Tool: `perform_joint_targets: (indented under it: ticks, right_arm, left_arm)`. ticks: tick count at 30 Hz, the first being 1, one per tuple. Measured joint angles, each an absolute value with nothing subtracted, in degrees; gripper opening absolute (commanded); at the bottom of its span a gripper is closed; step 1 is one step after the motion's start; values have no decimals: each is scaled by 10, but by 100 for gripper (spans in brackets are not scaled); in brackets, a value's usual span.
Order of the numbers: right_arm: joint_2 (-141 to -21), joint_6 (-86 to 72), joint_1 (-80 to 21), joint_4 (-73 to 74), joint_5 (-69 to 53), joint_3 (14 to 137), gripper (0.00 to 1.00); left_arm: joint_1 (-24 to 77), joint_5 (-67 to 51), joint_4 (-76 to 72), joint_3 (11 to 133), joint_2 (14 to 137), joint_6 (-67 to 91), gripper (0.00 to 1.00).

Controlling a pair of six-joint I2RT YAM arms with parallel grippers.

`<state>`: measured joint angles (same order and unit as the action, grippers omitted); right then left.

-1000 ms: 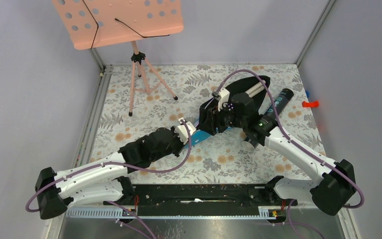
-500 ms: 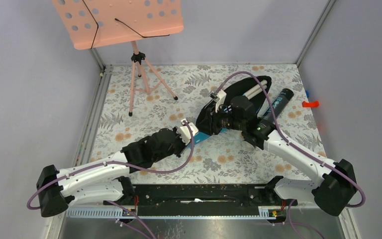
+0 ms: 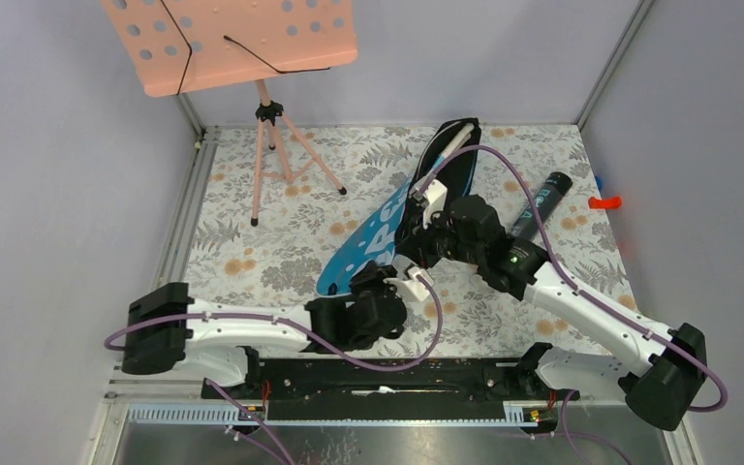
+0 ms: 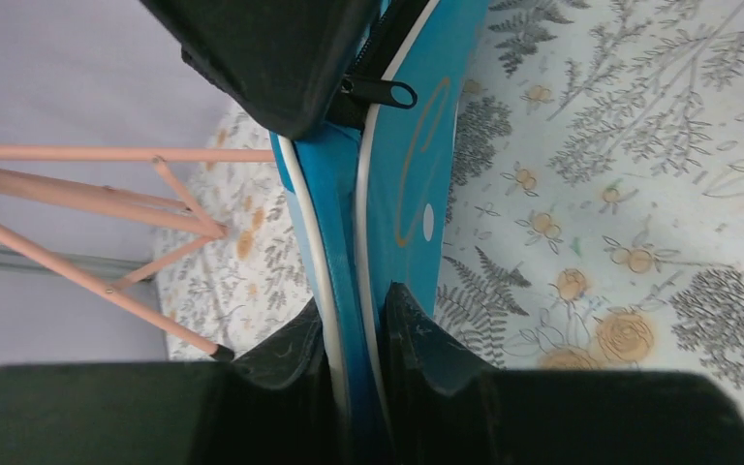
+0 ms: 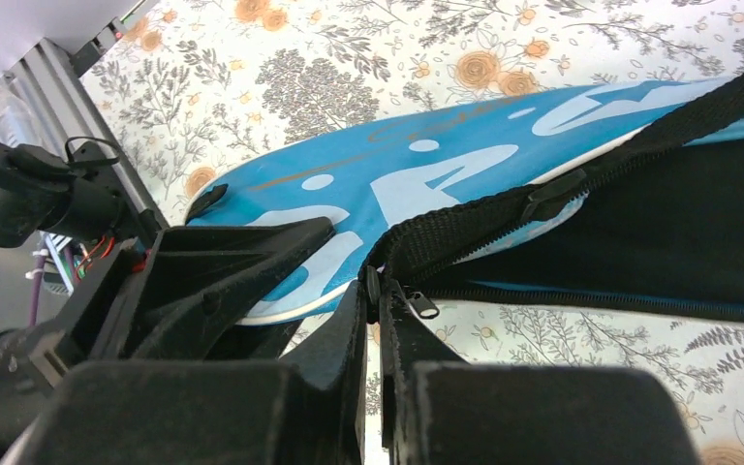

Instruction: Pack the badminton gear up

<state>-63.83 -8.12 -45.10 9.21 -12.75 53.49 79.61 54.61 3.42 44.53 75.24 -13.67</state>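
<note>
The blue "SPORT" bag lies slantwise on the floral mat, its black-zipped neck pointing to the back wall. A cream racket handle sticks out of that far end. The dark tube lies to the bag's right. My left gripper is shut on the bag's white-piped blue edge at its near rounded end, seen as the left gripper in its wrist view. My right gripper is shut on the zipper slider where the black zip tape begins; a loose pull tab hangs beside it.
A pink perforated music stand on its tripod stands at the back left; its legs pass close to the bag's left. A small red thing lies by the right wall. Metal rails edge the mat.
The bag has swung so its neck points to the back wall. My left arm drew back and to the right, still holding the bag. My right gripper closed on the zipper slider.
</note>
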Motion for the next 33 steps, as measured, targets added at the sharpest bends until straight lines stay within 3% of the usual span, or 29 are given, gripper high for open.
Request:
perform_joint_targets:
  ticks: [3,8,17,22,33]
  right_arm:
    - [-633,-79,-451,95,-120,533,12]
    - [-618,-90,-451,81,-120,516,36]
    - [-579,-55,-451,58,-143,493,61]
    - [-538,2,-453,56,-159,451,66]
    - [-525,49,-453,19,-157,409,64]
  left_arm:
    - [805,587,7,452,782,-162,0]
    - [809,584,7,450,776,-161,0]
    - [803,469,44,366,604,-112,0]
    - [804,446,58,365,597,-83,0]
    - [805,442,89,389,629,-53,0]
